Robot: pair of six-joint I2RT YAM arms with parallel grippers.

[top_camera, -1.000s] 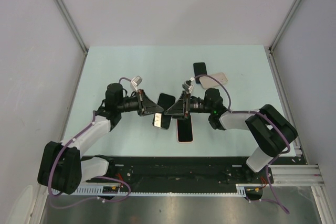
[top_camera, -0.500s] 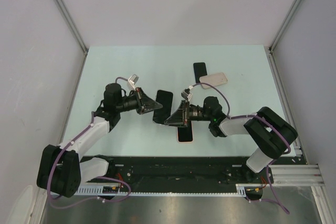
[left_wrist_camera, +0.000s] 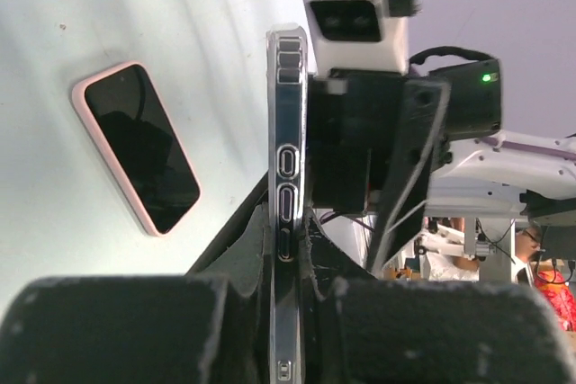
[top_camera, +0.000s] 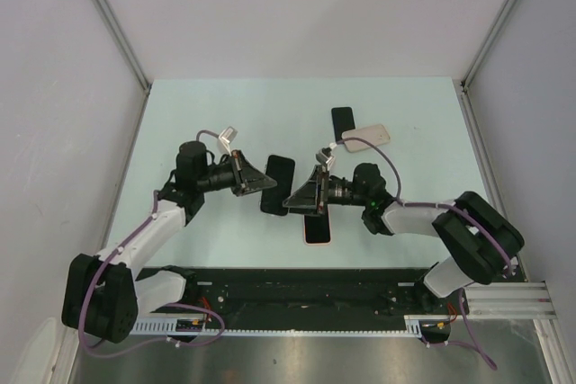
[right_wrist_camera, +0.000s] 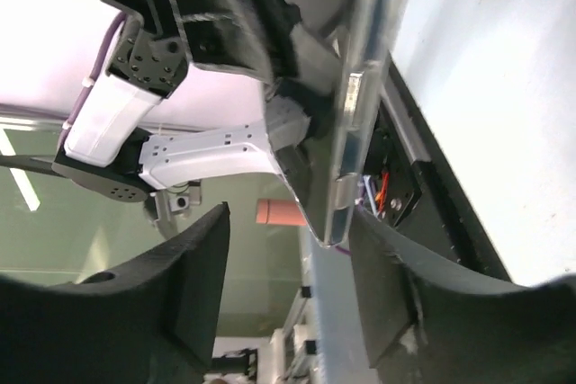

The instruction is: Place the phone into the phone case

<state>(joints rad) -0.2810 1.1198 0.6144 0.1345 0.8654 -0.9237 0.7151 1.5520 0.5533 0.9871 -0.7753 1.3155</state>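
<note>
Top external: the left gripper (top_camera: 263, 184) and the right gripper (top_camera: 293, 199) face each other over the middle of the counter (top_camera: 198, 114), fingertips near together.
Phone: a dark phone (top_camera: 279, 183) is held above the counter, pinched between the left gripper's pads; the left wrist view sees it edge-on.
Right gripper: fingers spread wide, with the phone's rim between them, against one finger.
Phone case: a clear case is around the held phone; the pink-rimmed thing flat on the counter is another phone.
In the way: the right gripper covers the pink-rimmed phone's far end, just beside the held phone.
Far side: a black slab (top_camera: 342, 120) and a pale case (top_camera: 367, 137), touching, well apart from both grippers.
</note>
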